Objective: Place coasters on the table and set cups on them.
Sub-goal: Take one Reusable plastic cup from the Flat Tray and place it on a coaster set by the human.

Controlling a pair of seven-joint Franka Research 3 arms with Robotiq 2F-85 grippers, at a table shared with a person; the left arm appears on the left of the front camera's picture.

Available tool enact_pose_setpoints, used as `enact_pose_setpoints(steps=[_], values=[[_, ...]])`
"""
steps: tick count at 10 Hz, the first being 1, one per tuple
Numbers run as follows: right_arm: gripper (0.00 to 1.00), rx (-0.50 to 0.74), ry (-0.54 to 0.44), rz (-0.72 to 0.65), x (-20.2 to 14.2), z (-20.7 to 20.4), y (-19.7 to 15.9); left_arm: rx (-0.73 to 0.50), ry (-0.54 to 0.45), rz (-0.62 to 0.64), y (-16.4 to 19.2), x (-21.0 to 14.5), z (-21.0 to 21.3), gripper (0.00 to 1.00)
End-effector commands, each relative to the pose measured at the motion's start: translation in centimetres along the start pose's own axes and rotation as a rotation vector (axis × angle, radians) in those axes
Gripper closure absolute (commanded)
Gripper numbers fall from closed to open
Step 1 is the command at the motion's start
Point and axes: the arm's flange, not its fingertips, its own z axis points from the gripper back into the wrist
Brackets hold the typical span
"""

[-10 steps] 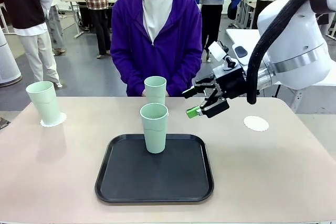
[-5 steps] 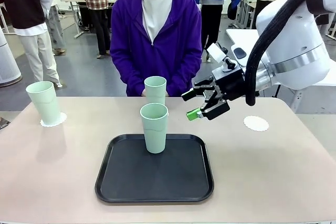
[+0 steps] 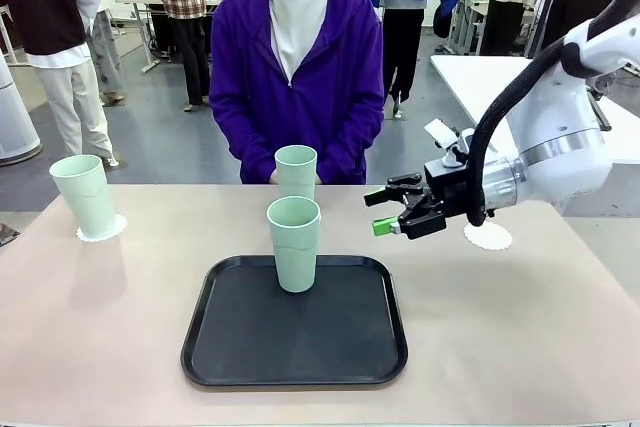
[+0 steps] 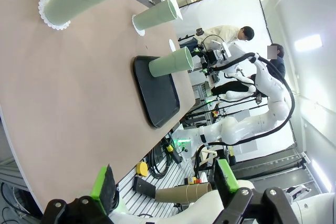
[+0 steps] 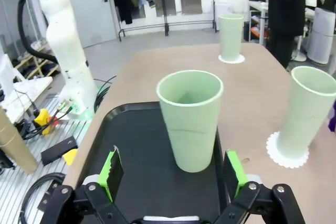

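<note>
From the front, the right hand point(image 3: 384, 211) hangs wide open and empty just right of the cup point(image 3: 293, 243) on the black tray point(image 3: 294, 322), with two more cups point(image 3: 83, 194) on coasters point(image 3: 103, 229) and a bare coaster point(image 3: 488, 236) on the surface point(image 3: 90, 337). The left wrist view shows the left hand point(image 4: 164, 181) open, holding nothing, beyond the surface's edge. In the right wrist view the tray cup point(image 5: 190, 120) stands upright ahead between the spread green pads point(image 5: 112, 168).

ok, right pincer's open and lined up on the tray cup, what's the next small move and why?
Probably ease the right pincer forward until its open fingers straddle the cup on the black tray, then close. In the wrist view that cup sits centred between the green pads, not yet between them. The other two cups already stand on coasters, while the right-hand coaster is bare.
</note>
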Motion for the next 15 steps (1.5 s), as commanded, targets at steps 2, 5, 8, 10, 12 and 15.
enact_pose_setpoints(steps=[2, 5, 8, 10, 12, 15], values=[[0.00, -0.034, -0.053, 0.021, -2.1, -2.6, -1.6, -0.003, -0.003, -0.002, -0.2, -0.1, 0.2, 0.00], [0.00, -0.028, -0.066, 0.009, -4.4, -4.3, -3.0, -0.003, -0.003, -0.002, -0.2, -0.1, 0.2, 0.00], [0.00, -0.020, -0.089, -0.004, -5.9, -5.0, -4.2, -0.003, -0.003, -0.002, -0.2, -0.1, 0.2, 0.00], [0.00, -0.012, -0.082, -0.036, -6.3, -5.6, -4.2, -0.003, -0.003, -0.002, -0.2, -0.1, 0.2, 0.00], [0.00, 0.011, -0.062, -0.037, -6.2, -4.7, -3.9, -0.003, -0.003, -0.002, -0.2, -0.1, 0.2, 0.00], [0.00, 0.011, -0.062, -0.037, -6.2, -4.7, -3.9, -0.003, -0.003, -0.002, -0.2, -0.1, 0.2, 0.00]])
